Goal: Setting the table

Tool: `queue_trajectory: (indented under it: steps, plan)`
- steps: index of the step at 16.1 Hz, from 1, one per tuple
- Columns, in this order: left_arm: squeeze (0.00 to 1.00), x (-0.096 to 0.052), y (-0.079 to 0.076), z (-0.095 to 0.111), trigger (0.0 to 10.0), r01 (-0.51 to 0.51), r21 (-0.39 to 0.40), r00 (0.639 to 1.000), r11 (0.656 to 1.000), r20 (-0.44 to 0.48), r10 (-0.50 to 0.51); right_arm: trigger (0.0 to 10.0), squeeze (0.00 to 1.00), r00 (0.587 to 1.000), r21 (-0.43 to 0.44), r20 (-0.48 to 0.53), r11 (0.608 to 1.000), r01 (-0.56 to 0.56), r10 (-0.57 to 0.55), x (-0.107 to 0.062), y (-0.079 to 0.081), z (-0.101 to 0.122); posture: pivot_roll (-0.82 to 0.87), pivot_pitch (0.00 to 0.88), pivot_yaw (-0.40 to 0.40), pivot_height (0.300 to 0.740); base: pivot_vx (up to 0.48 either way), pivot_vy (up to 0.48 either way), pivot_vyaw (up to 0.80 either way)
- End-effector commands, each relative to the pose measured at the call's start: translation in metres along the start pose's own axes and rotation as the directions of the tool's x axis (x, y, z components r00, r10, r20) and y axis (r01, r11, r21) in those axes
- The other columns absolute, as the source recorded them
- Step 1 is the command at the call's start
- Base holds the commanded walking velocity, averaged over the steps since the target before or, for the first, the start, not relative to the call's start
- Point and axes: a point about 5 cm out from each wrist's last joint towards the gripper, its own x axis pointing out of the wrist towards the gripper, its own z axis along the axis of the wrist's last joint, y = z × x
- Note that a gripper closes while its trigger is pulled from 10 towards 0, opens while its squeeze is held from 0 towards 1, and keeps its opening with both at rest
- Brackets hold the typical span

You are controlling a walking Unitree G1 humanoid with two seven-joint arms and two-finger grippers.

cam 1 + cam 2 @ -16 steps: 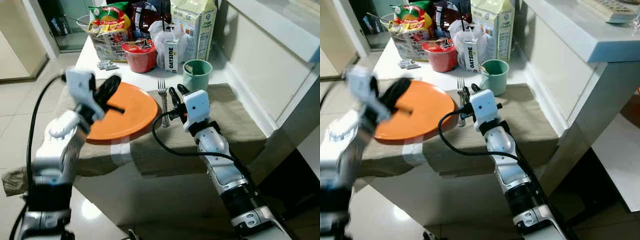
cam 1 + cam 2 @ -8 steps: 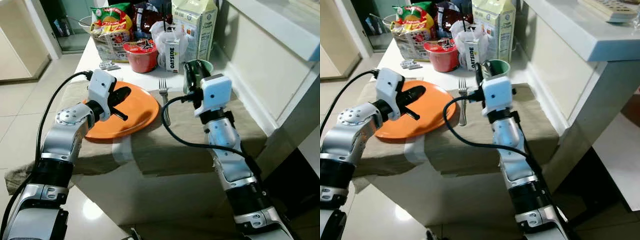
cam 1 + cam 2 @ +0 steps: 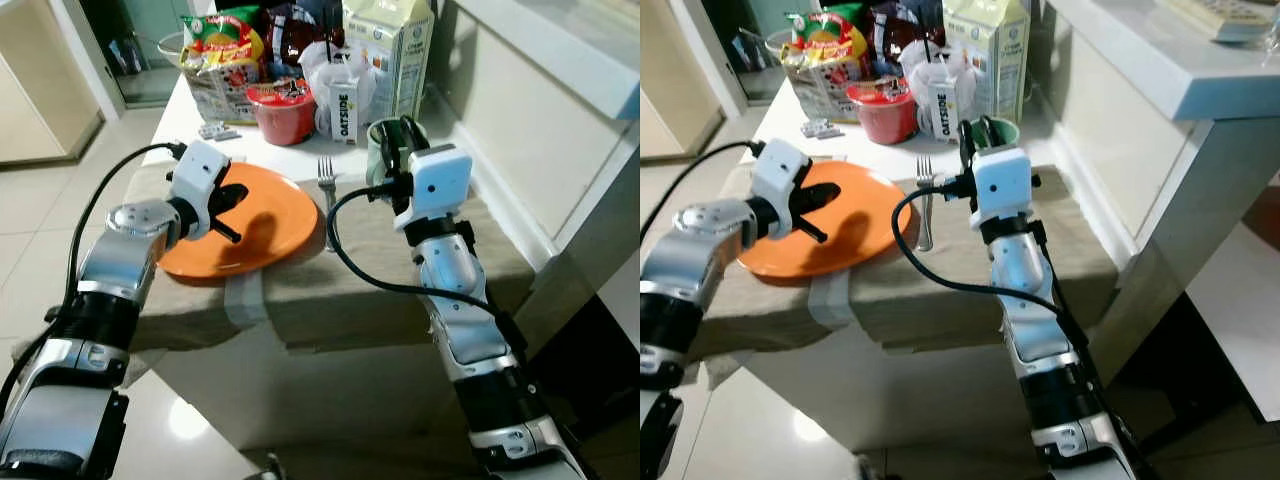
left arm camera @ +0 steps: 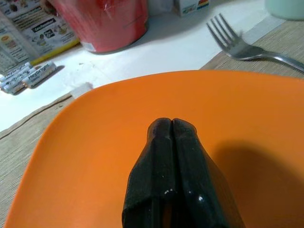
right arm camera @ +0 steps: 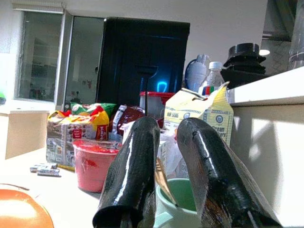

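Cup (image 3: 384, 150) sits under raised right gripper (image 3: 398, 140).

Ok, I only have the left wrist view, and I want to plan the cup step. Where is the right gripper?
Observer: The right gripper is up at the green cup, just behind the placemat.
Operator: Has it got hold of the cup?
Observer: Its fingers are apart, with the cup's rim seen between them. I can't tell whether they touch it.
Operator: Is anything inside the cup?
Observer: A thin brownish thing leans inside it, too unclear to name.
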Motion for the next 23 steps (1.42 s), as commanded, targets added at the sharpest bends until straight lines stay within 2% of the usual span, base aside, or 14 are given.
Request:
queue_trajectory:
  steps: [1,3,5,9,12,16,23]
  plan:
    - [0.00,0.000,0.003,0.002,10.0,0.005,0.017,0.999,1.000,-0.034,-0.005,10.0,0.00,1.000,0.014,0.009,1.000,0.003,-0.003,0.000,0.000,0.004,-0.12,0.021,0.116,0.740,0.000,0.000,0.00]
    - [0.00,0.003,0.002,0.001,10.0,0.022,0.011,0.998,1.000,-0.066,-0.021,10.0,0.00,1.000,0.018,0.001,1.000,0.000,0.000,0.000,0.000,0.003,-0.12,0.021,0.118,0.740,0.000,0.000,0.00]
    - [0.00,0.008,-0.004,-0.004,10.0,0.073,-0.004,0.987,0.997,-0.144,-0.073,10.0,0.00,1.000,0.022,-0.005,1.000,-0.009,0.009,0.001,0.002,0.003,-0.12,0.020,0.119,0.740,0.000,0.000,0.00]
    - [0.00,0.011,-0.012,-0.005,10.0,0.125,-0.014,0.974,0.992,-0.190,-0.125,10.0,0.00,1.000,0.029,-0.012,0.999,-0.015,0.015,0.000,0.003,0.003,-0.12,0.020,0.122,0.740,0.000,0.000,0.00]
    - [0.00,0.014,-0.023,-0.002,10.0,0.170,-0.021,0.968,0.985,-0.185,-0.171,10.0,0.00,1.000,0.031,-0.019,0.999,-0.021,0.022,0.000,0.005,0.002,-0.12,0.021,0.123,0.740,0.000,0.000,0.00]
    - [0.00,0.018,-0.047,0.006,10.0,0.249,-0.026,0.956,0.968,-0.157,-0.250,10.0,0.00,0.999,0.028,-0.022,0.999,-0.028,0.029,0.000,0.005,0.002,-0.12,0.023,0.121,0.740,0.000,0.000,0.00]
    - [0.00,0.011,-0.078,0.009,10.0,0.342,-0.026,0.929,0.940,-0.143,-0.342,10.0,0.00,0.999,0.026,-0.031,0.999,-0.035,0.036,0.000,0.007,0.000,-0.11,0.023,0.120,0.740,0.000,0.000,0.00]
